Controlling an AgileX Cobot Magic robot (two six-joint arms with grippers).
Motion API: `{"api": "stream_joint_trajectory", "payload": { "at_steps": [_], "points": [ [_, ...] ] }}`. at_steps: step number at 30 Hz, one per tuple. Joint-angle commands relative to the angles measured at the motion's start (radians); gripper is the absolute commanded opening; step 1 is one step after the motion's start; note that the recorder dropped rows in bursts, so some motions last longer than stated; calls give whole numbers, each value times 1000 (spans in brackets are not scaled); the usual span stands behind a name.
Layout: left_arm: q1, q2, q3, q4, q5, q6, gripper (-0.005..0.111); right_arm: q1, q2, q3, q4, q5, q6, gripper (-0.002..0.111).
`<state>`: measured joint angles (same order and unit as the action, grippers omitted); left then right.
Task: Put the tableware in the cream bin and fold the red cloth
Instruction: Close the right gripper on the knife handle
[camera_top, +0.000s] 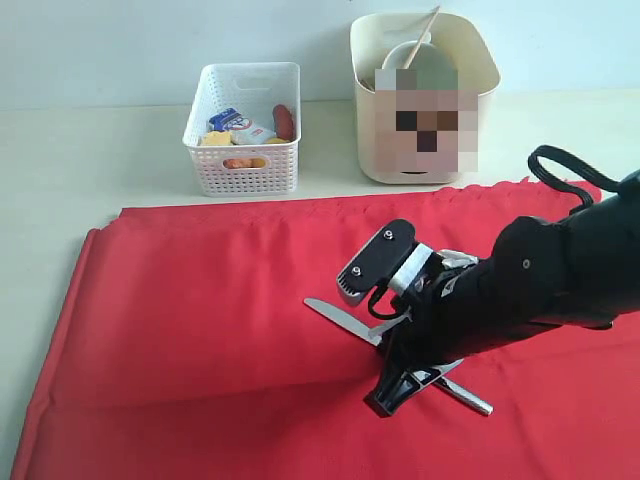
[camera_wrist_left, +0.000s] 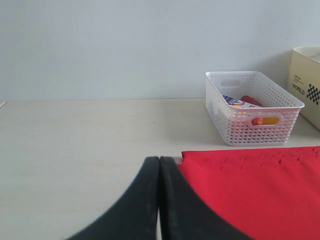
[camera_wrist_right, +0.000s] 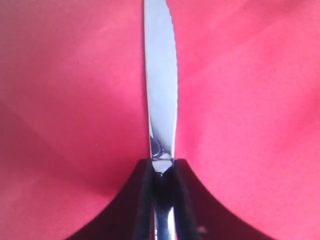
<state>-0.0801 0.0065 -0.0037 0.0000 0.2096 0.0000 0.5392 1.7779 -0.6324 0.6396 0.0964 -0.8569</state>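
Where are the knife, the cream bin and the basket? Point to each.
knife (camera_wrist_right: 161, 85), right wrist view, middle of the blade.
cream bin (camera_top: 364, 130), exterior view, left part of its front wall.
basket (camera_top: 215, 172), exterior view, front wall.

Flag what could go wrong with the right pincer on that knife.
The right pincer pinches the thin, smooth knife flat on the red cloth; it could slip or pivot when lifted. It sits right at the cloth, so a fold might come up too. The cream bin already holds a bowl; the knife may strike it.
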Motion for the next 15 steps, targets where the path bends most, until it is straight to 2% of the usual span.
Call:
{"api": "stream_joint_trajectory", "payload": {
  "at_steps": [1, 8, 15],
  "points": [
    [-4, -7, 4, 0, -2, 0, 0, -6, -26, 9, 1, 15, -5, 0],
    [-4, -7, 4, 0, -2, 0, 0, -6, -127, 9, 18, 22, -3, 0],
    [-4, -7, 4, 0, -2, 0, 0, -6, -171, 9, 114, 22, -3, 0]
  ]
}}
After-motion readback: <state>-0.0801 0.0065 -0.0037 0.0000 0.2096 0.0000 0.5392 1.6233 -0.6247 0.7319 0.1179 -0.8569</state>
